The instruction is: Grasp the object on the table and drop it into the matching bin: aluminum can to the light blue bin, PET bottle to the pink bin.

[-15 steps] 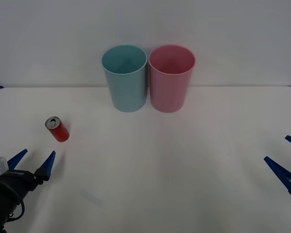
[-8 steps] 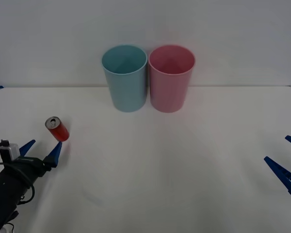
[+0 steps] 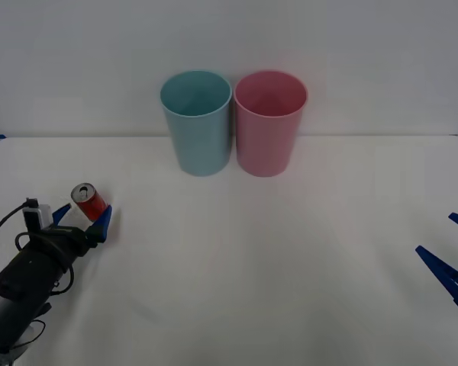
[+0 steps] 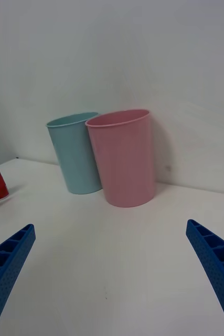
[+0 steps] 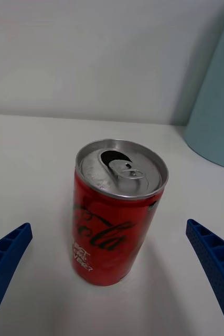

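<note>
I've got the left gripper (image 3: pixel 82 219) open around the can (image 3: pixel 91 202), upright, well left of the blue bin (image 3: pixel 197 122). Looks light, thin-walled, slick; I'd pinch mid-body, gently. Right gripper (image 3: pixel 454 255) open, parked.

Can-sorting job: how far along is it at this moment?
Done: the left gripper has reached the aluminum can, its open fingers on either side of it. In hand: the grasp itself; the can stands upright on the table, not yet clamped. Left: close, lift, carry to the light blue bin beside the pink bin, and drop. The right gripper waits open at the table's right edge.
</note>
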Action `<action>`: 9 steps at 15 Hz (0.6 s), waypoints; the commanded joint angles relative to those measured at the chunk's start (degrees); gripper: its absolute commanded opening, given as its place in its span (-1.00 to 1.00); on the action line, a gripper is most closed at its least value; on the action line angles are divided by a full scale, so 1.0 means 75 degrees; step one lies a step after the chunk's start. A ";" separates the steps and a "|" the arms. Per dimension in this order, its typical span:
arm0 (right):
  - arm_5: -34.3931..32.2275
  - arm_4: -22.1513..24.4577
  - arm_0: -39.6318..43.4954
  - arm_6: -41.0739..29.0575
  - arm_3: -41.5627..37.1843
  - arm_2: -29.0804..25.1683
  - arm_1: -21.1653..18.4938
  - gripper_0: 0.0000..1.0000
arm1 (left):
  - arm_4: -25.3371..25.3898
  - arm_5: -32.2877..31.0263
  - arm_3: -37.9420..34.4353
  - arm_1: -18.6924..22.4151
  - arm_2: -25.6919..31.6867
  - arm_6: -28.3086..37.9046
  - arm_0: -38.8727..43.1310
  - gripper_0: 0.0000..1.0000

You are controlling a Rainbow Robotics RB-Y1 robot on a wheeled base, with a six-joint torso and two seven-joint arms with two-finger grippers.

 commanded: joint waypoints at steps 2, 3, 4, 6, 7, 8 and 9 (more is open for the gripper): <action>0.0000 0.0000 0.0000 0.0000 0.0000 0.0000 0.0000 1.00 | 0.0011 0.0125 0.0539 0.0000 -0.0062 -0.0042 -0.0533 1.00; 0.0000 0.0000 0.0000 0.0000 0.0000 0.0000 0.0000 1.00 | 0.0011 0.0137 0.0586 -0.0012 -0.0062 -0.0042 -0.0604 1.00; 0.0000 0.0000 0.0000 0.0000 0.0000 0.0000 0.0000 1.00 | -0.0001 0.0148 0.0691 -0.0012 -0.0062 -0.0031 -0.0697 1.00; 0.0000 0.0000 0.0000 0.0000 0.0000 0.0000 0.0000 1.00 | -0.0001 0.0195 0.0797 -0.0023 -0.0062 -0.0042 -0.0815 1.00; 0.0000 0.0000 0.0000 0.0000 0.0000 0.0000 0.0000 1.00 | -0.0001 0.0195 0.0808 -0.0023 -0.0062 -0.0031 -0.0826 1.00; 0.0000 0.0000 0.0000 0.0000 0.0000 0.0000 0.0000 1.00 | -0.0001 0.0195 0.0808 -0.0023 -0.0062 -0.0042 -0.0826 1.00; 0.0000 0.0000 0.0000 0.0000 0.0000 0.0000 0.0000 1.00 | -0.0001 0.0207 0.0808 -0.0023 -0.0062 -0.0042 -0.0826 1.00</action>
